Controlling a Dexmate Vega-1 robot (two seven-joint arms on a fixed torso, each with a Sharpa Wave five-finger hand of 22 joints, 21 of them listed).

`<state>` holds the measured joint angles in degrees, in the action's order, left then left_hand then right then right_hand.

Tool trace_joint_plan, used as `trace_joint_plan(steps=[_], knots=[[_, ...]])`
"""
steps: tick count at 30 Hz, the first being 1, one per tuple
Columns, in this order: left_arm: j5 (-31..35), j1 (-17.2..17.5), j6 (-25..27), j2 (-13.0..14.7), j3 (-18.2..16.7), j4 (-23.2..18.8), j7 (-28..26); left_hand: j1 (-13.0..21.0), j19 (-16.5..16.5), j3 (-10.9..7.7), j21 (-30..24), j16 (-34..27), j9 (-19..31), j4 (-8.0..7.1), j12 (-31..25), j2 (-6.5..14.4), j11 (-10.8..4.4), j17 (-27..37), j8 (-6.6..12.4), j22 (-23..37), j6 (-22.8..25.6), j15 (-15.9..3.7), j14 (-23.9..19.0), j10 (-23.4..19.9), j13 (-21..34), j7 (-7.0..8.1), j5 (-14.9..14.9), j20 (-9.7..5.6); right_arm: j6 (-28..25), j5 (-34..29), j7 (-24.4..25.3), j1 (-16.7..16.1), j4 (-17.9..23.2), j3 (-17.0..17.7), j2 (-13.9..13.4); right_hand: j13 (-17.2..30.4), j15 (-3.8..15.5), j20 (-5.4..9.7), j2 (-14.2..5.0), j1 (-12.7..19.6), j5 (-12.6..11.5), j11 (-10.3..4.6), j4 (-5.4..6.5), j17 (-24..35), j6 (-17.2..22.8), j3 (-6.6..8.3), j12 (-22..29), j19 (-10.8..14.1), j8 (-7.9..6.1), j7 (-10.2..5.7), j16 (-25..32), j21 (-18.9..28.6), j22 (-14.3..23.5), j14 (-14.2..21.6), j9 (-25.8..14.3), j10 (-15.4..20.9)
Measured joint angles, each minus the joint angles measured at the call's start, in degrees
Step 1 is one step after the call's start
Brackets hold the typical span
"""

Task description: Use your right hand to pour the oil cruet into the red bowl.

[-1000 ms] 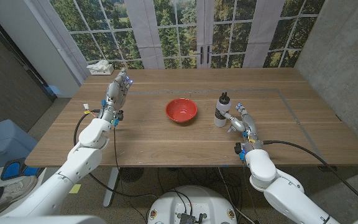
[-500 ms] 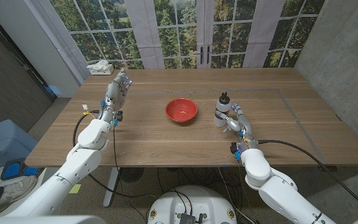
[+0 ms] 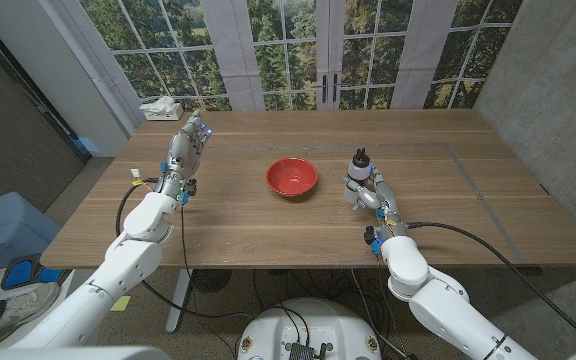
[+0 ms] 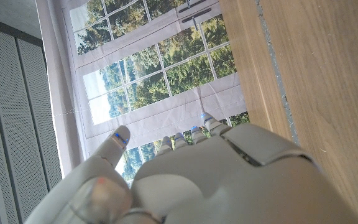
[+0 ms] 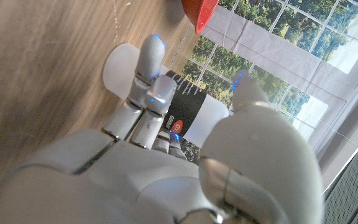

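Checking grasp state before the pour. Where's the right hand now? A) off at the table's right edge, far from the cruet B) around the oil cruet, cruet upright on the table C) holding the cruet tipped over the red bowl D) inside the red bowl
B. In the head view the right hand is part open around the oil cruet, which stands upright, apart from the red bowl; the right wrist view shows its fingers still part open beside the bottle.

The windows [image 3: 298, 45] beyond my fingertips are printed on cloth, and the table [image 3: 268, 225] is evenly lit with faint shadows. Both wrist views look slightly blurred up close, and the panes past my right hand [image 5: 166, 168] seem overexposed.
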<state>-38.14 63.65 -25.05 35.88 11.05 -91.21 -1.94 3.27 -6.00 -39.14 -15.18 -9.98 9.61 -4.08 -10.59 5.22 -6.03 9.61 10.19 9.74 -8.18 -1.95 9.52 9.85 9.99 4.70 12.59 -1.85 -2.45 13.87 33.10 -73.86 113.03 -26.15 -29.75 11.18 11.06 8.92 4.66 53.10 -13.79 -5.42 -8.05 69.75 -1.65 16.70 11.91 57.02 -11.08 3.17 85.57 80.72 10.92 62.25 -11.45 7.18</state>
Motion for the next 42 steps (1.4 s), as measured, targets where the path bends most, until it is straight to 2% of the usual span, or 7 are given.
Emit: trace_joint_plan(steps=[19, 23, 27, 28, 29, 35, 42], knots=[[-0.4, -0.7, 0.0, 0.0, 0.0, 0.6, 0.7, 0.0, 0.2, 0.00, 0.0, 0.0, 0.0, 0.00, 0.0, 0.0, 0.00, 0.0, 0.00, 0.0, 0.0, 0.00, 0.0, 0.0, 0.0, 0.00, 0.0, -0.20, -5.0, -1.6, 3.3, 3.4, -1.8, -1.8, 2.7, 0.0, 0.41, 0.09, -0.39, 0.4, 0.5, 0.09, -0.01, 0.0, 2.9, 0.00, 0.5, 0.5, -1.02, -0.83, 0.3, 0.0, -0.5, 0.8, -0.1, 2.4], [-0.4, -1.0, 0.0, 0.0, 0.0, 0.9, 0.7, 0.0, 0.5, 0.00, 0.0, 0.0, 0.0, 0.00, 0.0, 0.0, 0.00, 0.0, 0.00, 0.0, 0.0, 0.00, 0.0, 0.0, 0.0, 0.00, 0.0, 0.10, -6.3, -1.6, 3.9, 3.4, -1.8, -1.8, 2.7, 0.0, 0.53, 0.09, -1.82, 1.8, 0.5, 0.19, -0.25, 0.0, 3.8, 0.56, 0.9, 0.5, -1.33, -1.07, 0.3, 0.0, -0.5, 0.9, -0.2, 3.7], [-0.4, -1.4, 0.0, 0.0, 0.2, 1.2, 0.7, 0.0, 0.5, 0.00, 0.0, 0.0, 0.0, 0.00, 0.0, 0.0, 0.00, 0.0, 0.00, 0.0, 0.3, 0.00, 0.0, 0.0, 0.0, -0.31, 0.0, 0.12, -7.6, -1.4, 4.3, 3.4, -1.8, -1.8, 2.7, 0.0, 0.72, 0.09, -1.73, 2.9, 0.9, 0.23, -0.40, 0.0, 5.4, 0.88, 1.3, 0.5, -1.75, -1.68, 0.3, 0.0, -0.5, 1.1, -0.2, 4.9], [-0.6, -1.5, 0.6, 0.0, 0.2, 1.3, 1.1, 0.0, 0.5, 0.00, 0.0, 0.0, 0.0, 0.00, 0.0, 0.0, 0.00, 0.0, 0.00, 0.0, 0.3, 0.00, 0.0, 0.0, 0.0, -0.31, 0.0, 0.11, -7.8, -1.3, 4.3, 5.2, -3.0, -2.4, 4.0, 0.0, 0.72, 0.09, -1.73, 2.9, 0.9, 0.29, -0.40, 0.1, 5.8, 0.88, 1.3, 0.5, -1.89, -1.87, 0.3, 0.0, -0.5, 1.1, -0.2, 5.0], [-0.6, -1.6, 0.6, 0.0, 0.3, 1.3, 1.1, 0.0, 0.7, 0.00, 0.0, 0.0, 0.0, 0.00, 0.0, 0.0, 0.00, 0.0, 0.00, 0.0, 0.3, 0.00, 0.0, 0.0, 0.0, -0.31, 0.0, -0.04, -8.0, -1.3, 4.4, 5.3, -3.1, -2.4, 4.0, 0.0, 0.62, 0.09, -1.73, 2.9, 0.9, 0.29, -0.40, 0.1, 6.2, 0.88, 1.3, 0.5, -1.89, -2.07, 0.3, -0.2, -0.5, 1.2, -0.2, 5.1], [-0.6, -2.2, 1.1, 0.0, 0.6, 1.8, 1.3, 0.0, 0.8, 0.00, 0.4, 0.0, 0.0, 0.00, 0.0, 0.0, 0.00, 0.0, 0.00, 0.0, 0.3, 0.00, 0.0, 0.0, 0.0, -0.31, 0.0, -0.19, -8.4, -0.8, 4.6, 6.1, -4.2, -2.7, 4.4, 0.2, 0.92, 0.30, -2.66, 3.9, 2.0, 0.49, -0.20, 0.1, 11.6, 1.30, 2.5, 0.7, -3.90, -3.11, 0.0, -0.2, -0.5, 2.0, -0.3, 9.5], [-0.6, -2.7, 1.4, -0.1, 0.9, 2.1, 1.4, 0.0, 0.8, 0.00, 0.4, 0.0, 0.0, 0.00, 0.0, 0.0, 0.00, 0.0, 0.00, 0.0, 0.3, 0.00, 0.0, 0.0, 0.0, -0.31, 0.0, -0.19, -6.6, -0.4, 4.7, 6.6, -5.5, -2.8, 4.8, 0.6, 1.12, 0.30, -4.65, 5.9, 3.2, 0.05, -0.39, 0.2, 20.4, 2.47, 3.8, 0.7, -6.63, -5.80, 0.0, 0.1, -0.3, 2.8, -0.7, 16.1]])
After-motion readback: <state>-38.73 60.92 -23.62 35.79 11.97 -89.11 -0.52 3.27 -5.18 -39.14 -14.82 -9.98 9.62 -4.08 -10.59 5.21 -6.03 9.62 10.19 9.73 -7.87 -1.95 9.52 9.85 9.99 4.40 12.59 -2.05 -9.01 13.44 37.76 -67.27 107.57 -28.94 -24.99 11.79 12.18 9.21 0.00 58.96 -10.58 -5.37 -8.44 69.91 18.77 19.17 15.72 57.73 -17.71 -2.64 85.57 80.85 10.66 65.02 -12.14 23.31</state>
